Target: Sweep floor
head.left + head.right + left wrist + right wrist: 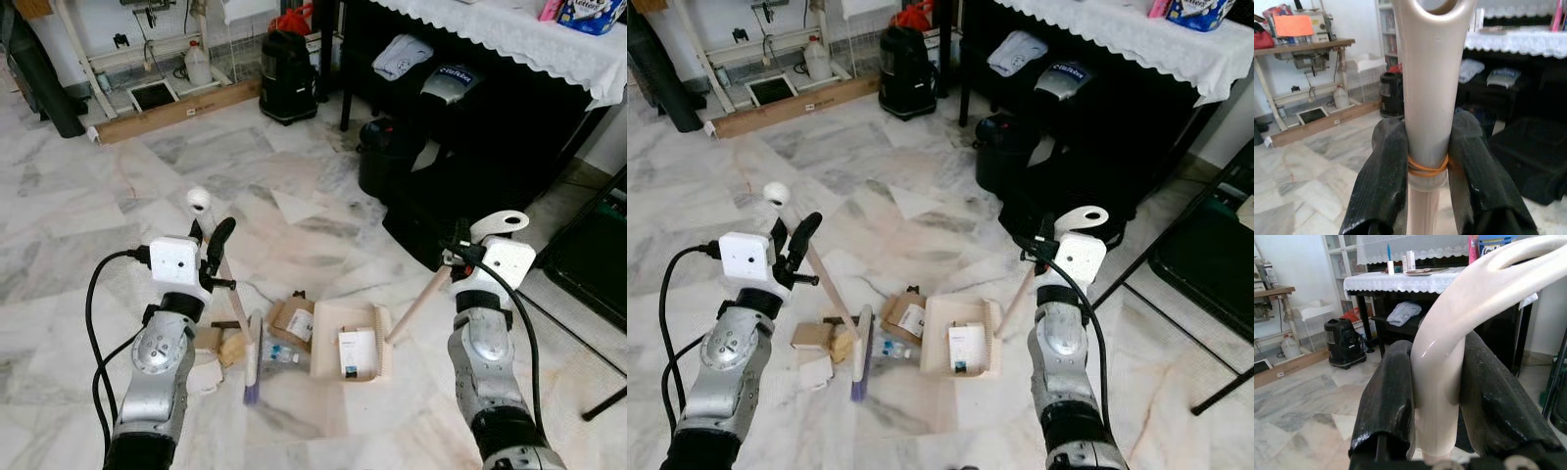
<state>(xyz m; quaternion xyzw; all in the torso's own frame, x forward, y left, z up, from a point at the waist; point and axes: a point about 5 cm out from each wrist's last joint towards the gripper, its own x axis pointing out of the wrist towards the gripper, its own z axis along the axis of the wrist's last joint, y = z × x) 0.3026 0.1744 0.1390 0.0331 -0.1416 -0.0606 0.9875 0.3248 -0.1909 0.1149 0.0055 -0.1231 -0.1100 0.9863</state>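
Note:
My left gripper [211, 245] is shut on the beige broom handle [1426, 88], just above an orange rubber band. The broom's head [253, 370] rests on the marble floor beside a heap of litter: a brown cardboard box [292, 320], a small plastic bottle [279, 354] and yellowish scraps [231, 348]. My right gripper [460, 257] is shut on the cream dustpan handle [1437, 357]. The dustpan [328, 370] lies flat on the floor right of the litter, with a white box [357, 351] in it.
A black table with a white lace cloth [529, 39] stands at the right, with black bags and a black bin [387, 157] beneath it. A black vacuum [287, 76] and a long cardboard box [176, 110] lie further back. Black frame legs [588, 255] are at the far right.

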